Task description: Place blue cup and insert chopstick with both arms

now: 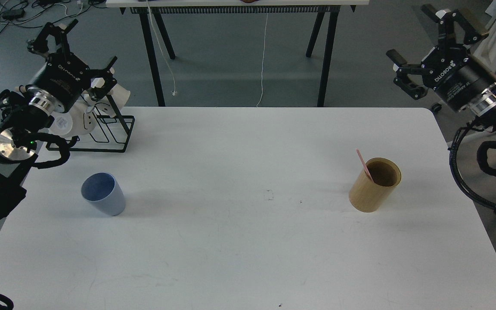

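Observation:
The blue cup (103, 199) stands upright on the white table (239, 249) at the left. The pink chopstick (364, 164) leans inside the tan cylinder holder (375, 185) at the right, its top end sticking out. My left gripper (72, 48) is open and empty, raised above the table's back-left corner, over the rack. My right gripper (425, 36) is open and empty, raised beyond the table's back-right corner, well above the holder.
A black wire rack (101, 129) with white mugs (85, 118) stands at the table's back left, just under my left gripper. A second table's black legs (155, 51) stand behind. A white cable (263, 56) hangs down there.

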